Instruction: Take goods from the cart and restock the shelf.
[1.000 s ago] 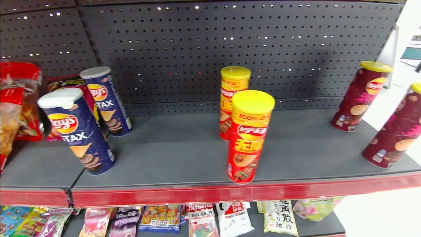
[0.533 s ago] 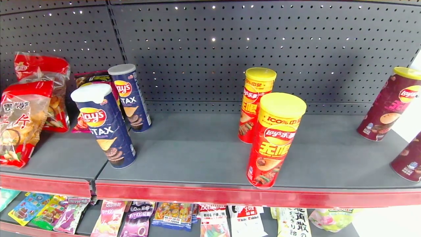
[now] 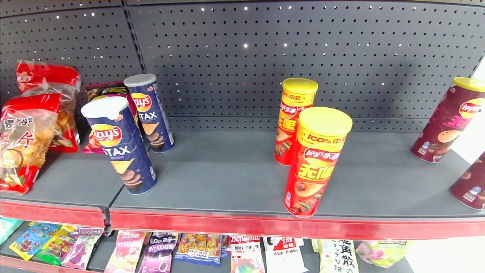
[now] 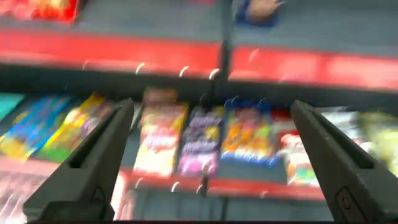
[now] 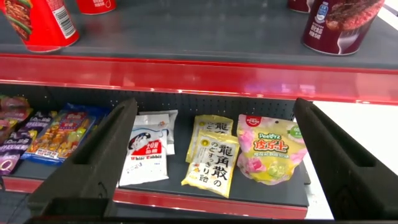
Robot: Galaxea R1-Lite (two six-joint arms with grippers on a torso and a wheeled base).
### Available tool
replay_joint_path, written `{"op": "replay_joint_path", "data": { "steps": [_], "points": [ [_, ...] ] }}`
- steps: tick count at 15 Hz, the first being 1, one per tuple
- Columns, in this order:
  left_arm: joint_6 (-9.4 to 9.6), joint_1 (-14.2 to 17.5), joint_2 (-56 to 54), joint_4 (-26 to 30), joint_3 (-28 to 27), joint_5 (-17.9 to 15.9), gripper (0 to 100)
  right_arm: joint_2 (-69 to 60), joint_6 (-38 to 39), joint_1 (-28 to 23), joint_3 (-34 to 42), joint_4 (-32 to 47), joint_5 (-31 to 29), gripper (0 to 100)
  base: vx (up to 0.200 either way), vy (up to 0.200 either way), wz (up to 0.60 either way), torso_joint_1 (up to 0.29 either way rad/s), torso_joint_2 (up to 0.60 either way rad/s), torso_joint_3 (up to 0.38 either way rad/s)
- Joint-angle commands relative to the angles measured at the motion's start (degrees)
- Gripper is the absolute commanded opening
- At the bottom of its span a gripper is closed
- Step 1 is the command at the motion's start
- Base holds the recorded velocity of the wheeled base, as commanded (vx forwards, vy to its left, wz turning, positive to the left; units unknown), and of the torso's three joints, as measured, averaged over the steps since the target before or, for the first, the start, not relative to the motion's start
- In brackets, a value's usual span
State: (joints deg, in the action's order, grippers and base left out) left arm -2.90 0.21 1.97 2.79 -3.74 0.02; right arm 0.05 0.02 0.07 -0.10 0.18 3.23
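Here, the left gripper (image 4: 205, 158) and right gripper (image 5: 208, 158) sit in front of the shelf (image 3: 235, 178), jaws wide open and empty; a red chip can (image 3: 316, 161) stands upright at its front edge.

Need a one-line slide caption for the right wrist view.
Open right gripper faces bagged snacks on the lower shelf, beneath the red-edged shelf carrying a red can and a maroon can.

I see the grey shelf (image 3: 235, 178), red-lipped, carrying snack bags (image 3: 26, 140) at its left end, two upright blue cans (image 3: 121, 146), two red cans (image 3: 314, 163) mid-shelf, and maroon cans (image 3: 443, 121) at the right.
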Motion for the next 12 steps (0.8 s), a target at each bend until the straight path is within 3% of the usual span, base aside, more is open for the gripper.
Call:
{"op": "replay_joint_path", "data": {
  "steps": [1, 2, 4, 12],
  "points": [
    [-0.35, -0.21, -1.97, -3.41, 3.74, 2.79, 100, 0.04, 0.06, 0.01, 0.01, -0.01, 0.02, 100, 0.000, 0.000, 0.00, 0.000, 0.00, 0.000],
    [-0.26, -0.21, -1.97, -2.79, 3.74, 3.40, 100, 0.04, 0.06, 0.01, 0.01, -0.01, 0.02, 100, 0.000, 0.000, 0.00, 0.000, 0.00, 0.000],
    [2.64, -0.21, -1.97, -2.88, 3.74, 2.96, 100, 0.04, 0.06, 0.01, 0.01, -0.09, 0.02, 100, 0.000, 0.000, 0.00, 0.000, 0.00, 0.000],
    [2.73, -0.21, -1.97, -2.88, 3.74, 2.88, 100, 0.04, 0.06, 0.01, 0.01, -0.01, 0.02, 100, 0.000, 0.000, 0.00, 0.000, 0.00, 0.000]
  ]
}}
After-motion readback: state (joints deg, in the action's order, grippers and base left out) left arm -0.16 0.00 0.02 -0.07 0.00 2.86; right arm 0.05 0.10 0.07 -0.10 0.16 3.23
